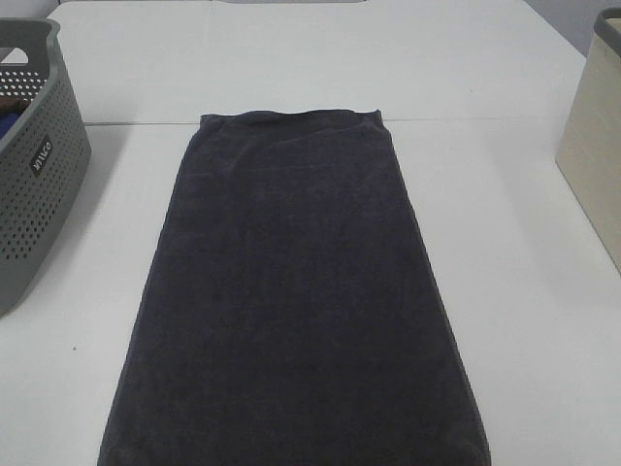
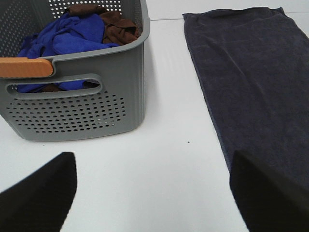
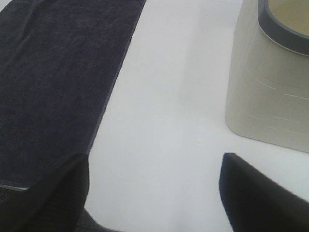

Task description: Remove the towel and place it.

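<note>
The dark charcoal-navy towel [image 1: 296, 291] lies flat and spread out down the middle of the white table, its far hemmed end near the table seam. It also shows in the left wrist view [image 2: 256, 82] and in the right wrist view [image 3: 53, 87]. My left gripper [image 2: 152, 193] is open and empty, hovering over bare table between the grey perforated basket [image 2: 82, 111] and the towel's edge. My right gripper [image 3: 154, 193] is open and empty over bare table between the towel's edge and the beige bin [image 3: 270, 87]. Neither gripper shows in the exterior high view.
The grey perforated basket [image 1: 34, 165] stands at the left with blue [image 2: 67, 36] and brown cloths [image 2: 118, 26] inside and an orange handle grip [image 2: 24, 67]. The beige bin [image 1: 594, 146] with a grey rim stands at the right edge. A seam [image 1: 485, 120] crosses the table behind the towel.
</note>
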Action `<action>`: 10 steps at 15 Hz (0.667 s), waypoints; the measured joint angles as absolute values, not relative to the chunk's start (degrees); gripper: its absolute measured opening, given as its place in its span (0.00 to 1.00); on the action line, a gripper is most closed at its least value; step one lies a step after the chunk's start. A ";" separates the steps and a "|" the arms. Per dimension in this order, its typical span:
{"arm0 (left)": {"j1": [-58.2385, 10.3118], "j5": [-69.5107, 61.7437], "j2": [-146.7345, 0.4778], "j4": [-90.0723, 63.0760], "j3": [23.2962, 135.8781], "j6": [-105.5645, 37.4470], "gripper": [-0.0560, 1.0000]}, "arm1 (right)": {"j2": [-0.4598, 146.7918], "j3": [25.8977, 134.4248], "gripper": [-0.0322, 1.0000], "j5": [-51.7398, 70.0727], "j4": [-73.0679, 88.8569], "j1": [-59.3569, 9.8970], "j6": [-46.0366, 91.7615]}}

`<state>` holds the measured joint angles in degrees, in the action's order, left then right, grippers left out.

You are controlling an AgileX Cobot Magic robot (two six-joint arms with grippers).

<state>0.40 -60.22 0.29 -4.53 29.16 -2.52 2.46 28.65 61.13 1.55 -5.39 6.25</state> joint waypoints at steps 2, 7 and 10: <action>0.23 -60.22 0.29 -4.53 29.16 -2.52 0.82 | 2.46 28.65 0.74 61.13 1.55 -5.39 6.25; 0.23 -60.22 0.29 -5.10 29.16 -2.52 0.82 | 2.46 28.65 0.74 61.13 1.55 -5.39 6.25; 0.23 -60.22 0.29 -5.21 29.16 -2.52 0.82 | 2.46 28.65 0.74 61.13 1.55 -5.39 6.25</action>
<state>0.23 -60.22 0.29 -5.21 29.16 -2.52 2.46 28.65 61.13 1.55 -5.39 6.25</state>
